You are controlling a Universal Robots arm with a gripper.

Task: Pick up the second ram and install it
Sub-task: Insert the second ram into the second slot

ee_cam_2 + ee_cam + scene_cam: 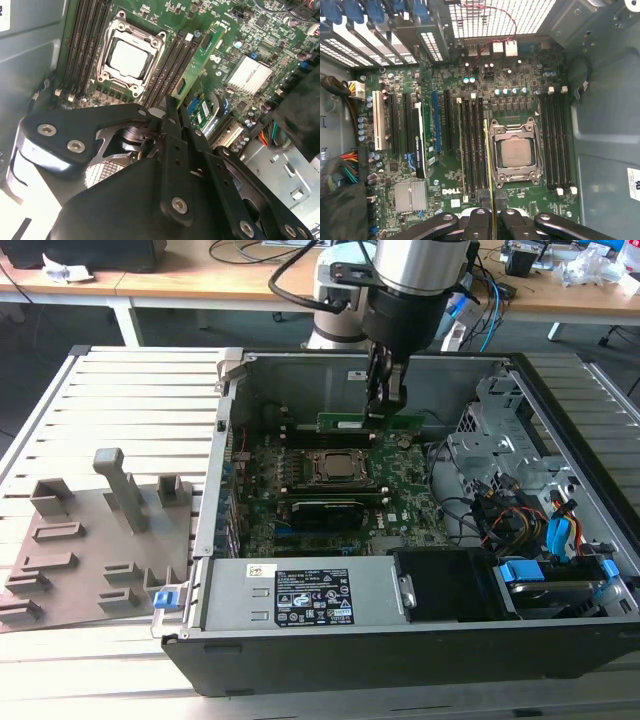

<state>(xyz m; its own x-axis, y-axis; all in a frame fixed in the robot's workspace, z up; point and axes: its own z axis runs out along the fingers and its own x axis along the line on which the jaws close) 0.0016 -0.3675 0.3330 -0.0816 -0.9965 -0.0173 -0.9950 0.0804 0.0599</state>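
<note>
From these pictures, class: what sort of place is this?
Probably a robotics lab or electronics workshop. An open black desktop computer case lies on a slatted metal table, the gripper holds a thin green memory stick over its motherboard, and cable-strewn wooden desks stand behind.

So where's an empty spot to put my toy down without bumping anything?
The ribbed table is bare behind the grey holder tray, left of the computer case in the exterior view. Inside the case it is crowded: the gripper holds the second ram over the motherboard, and cables fill the right side.
</note>
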